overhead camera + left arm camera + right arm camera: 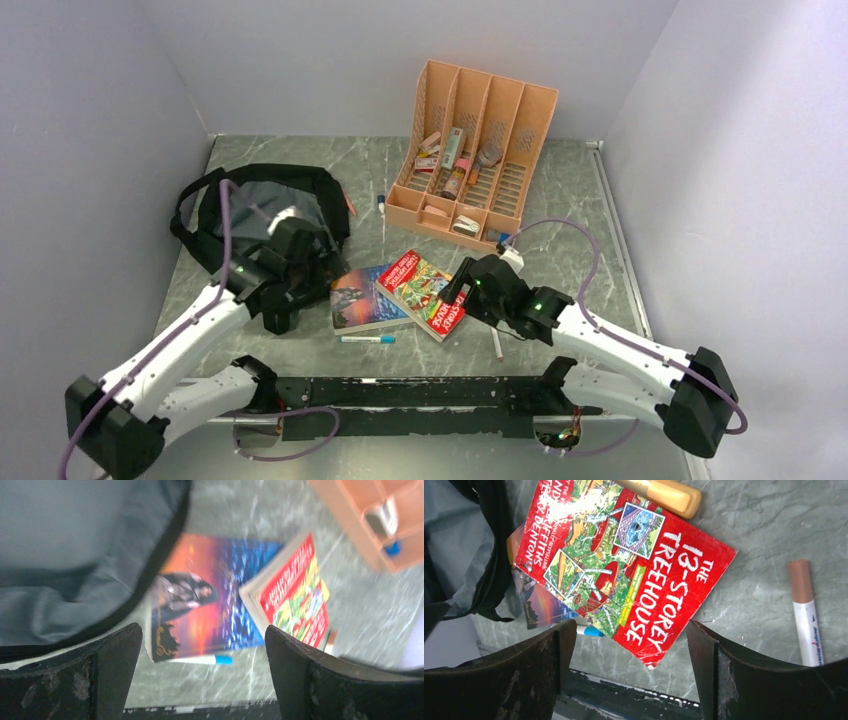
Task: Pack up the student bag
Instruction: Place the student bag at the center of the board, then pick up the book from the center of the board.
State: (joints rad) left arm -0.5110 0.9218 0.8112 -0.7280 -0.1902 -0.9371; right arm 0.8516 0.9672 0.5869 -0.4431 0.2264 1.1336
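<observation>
On the bench (300, 150): a bag, two books, two pens and an orange organizer lie on a grey marbled top between pale walls.
Bag (265, 200) (65, 555) (449, 530): black fabric with its grey lining showing. It sits at the far left of the bench, with its black straps looped around its far side. Its right rim is just beside the blue book.
Left fingers (75, 680): spread wide with nothing between them, above the bag's near rim and the left edge of the blue book. The wrist view is blurred, and I cannot tell whether they touch the fabric.
Right fingers (744, 680): parted and empty, poised over the near corner of the red book.
Red book (425, 290) (297, 595) (624, 575): "The 13-Storey Treehouse", cover up at mid-bench and turned at an angle. Its left side lies over the right part of the blue book.
Blue book (355, 298) (200, 595) (539, 605): cover up, with an orange and blue picture, between the bag and the red book.
Blue-capped pen (367, 339) (200, 659) (586, 630): white barrel, flat on the bench just in front of the blue book.
Brown-capped marker (497, 343) (805, 615): white barrel, on the bench to the right of the red book and apart from it.
Yellow-orange stick (664, 492): a thick capped tube at the red book's far edge, seen clearly only from the right wrist. I cannot tell whether it rests on the cover or beside it.
Organizer (540, 115) (360, 525): slotted, at the far right of centre and apart from the books. The items in its slots are too small to name.
</observation>
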